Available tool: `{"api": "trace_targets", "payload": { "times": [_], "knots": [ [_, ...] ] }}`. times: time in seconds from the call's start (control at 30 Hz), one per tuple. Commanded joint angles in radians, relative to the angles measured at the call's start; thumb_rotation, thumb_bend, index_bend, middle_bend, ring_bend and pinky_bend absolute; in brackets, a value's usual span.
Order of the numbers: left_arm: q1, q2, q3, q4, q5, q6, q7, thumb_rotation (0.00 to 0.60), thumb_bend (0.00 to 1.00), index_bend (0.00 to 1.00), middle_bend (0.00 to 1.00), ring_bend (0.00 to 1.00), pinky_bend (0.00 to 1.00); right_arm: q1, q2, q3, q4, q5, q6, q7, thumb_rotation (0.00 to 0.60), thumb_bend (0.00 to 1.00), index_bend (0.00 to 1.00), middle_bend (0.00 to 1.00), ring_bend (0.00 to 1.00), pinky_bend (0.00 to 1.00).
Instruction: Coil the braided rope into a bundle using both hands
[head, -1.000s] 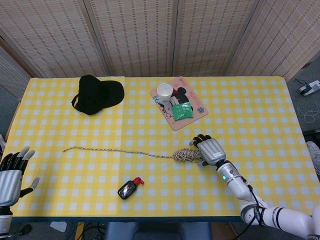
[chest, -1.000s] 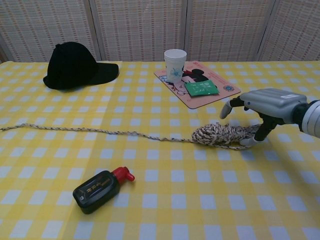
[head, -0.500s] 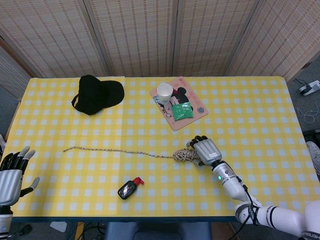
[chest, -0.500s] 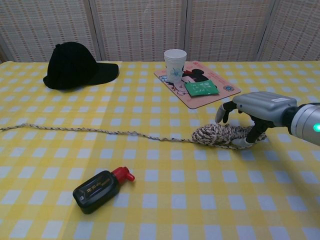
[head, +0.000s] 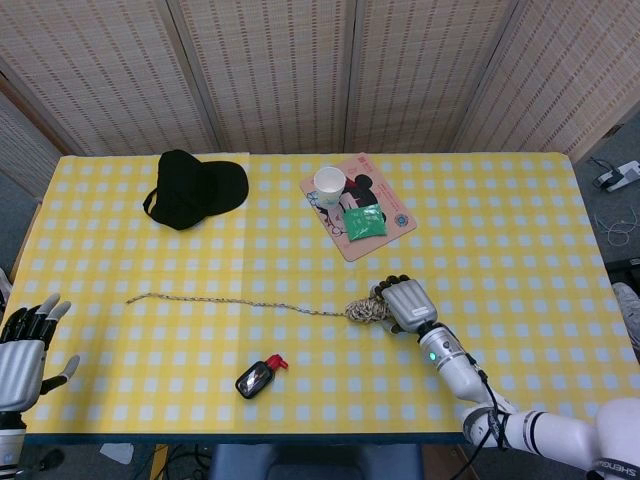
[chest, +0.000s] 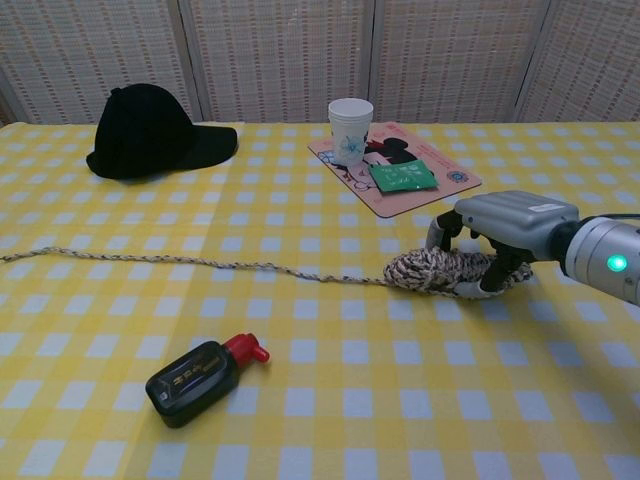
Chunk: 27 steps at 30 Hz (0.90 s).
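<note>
My right hand (chest: 487, 240) curls over the coiled end of the rope (chest: 440, 268), fingers touching the desk (chest: 400, 400) around it. The tail runs left, straight. My left hand (head: 25, 345) waits spread wide and holds nothing. I think the rope is light, soft and floppy; the tail should be easy to take anywhere. The checked cloth lies flat; woven screens stand behind.

Right hand (chest: 497, 228): grey metal shell, black fingers, silver wrist with a green light, white forearm, black cable. Left hand (head: 22, 345): grey back, black fingers with pale tips.
</note>
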Motion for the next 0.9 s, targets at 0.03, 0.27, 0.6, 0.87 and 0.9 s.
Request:
{"api": "trace_targets", "payload": {
  "times": [0.03,0.27,0.6,0.87,0.9],
  "knots": [
    [0.000,-0.001,0.000,0.001,0.000,0.000,-0.001,0.600,0.29,0.17,0.09,0.11,0.07,0.004,-0.005,-0.002,0.005,0.006,-0.001,-0.006,0.600,0.26,0.38,0.38,0.24,0.27],
    [0.002,-0.004,0.002,0.006,0.001,0.000,-0.006,0.600,0.29,0.17,0.09,0.11,0.07,0.012,-0.016,-0.001,0.019,0.022,-0.002,-0.018,0.600,0.27,0.45,0.41,0.28,0.31],
    [-0.025,0.013,-0.014,0.005,0.016,-0.016,-0.019,0.600,0.29,0.17,0.09,0.11,0.07,0.028,-0.019,0.008,0.034,0.039,-0.021,0.004,0.600,0.45,0.59,0.53,0.42,0.48],
    [-0.116,0.068,-0.063,-0.022,0.027,-0.109,-0.126,0.600,0.29,0.17,0.09,0.12,0.07,0.037,0.069,0.038,-0.070,0.032,-0.014,0.038,0.600,0.58,0.64,0.58,0.49,0.60],
    [-0.135,0.076,-0.071,-0.024,0.028,-0.130,-0.143,0.600,0.29,0.17,0.09,0.13,0.07,0.038,0.086,0.042,-0.088,0.029,-0.009,0.035,0.600,0.59,0.65,0.58,0.50,0.60]
  ]
}}
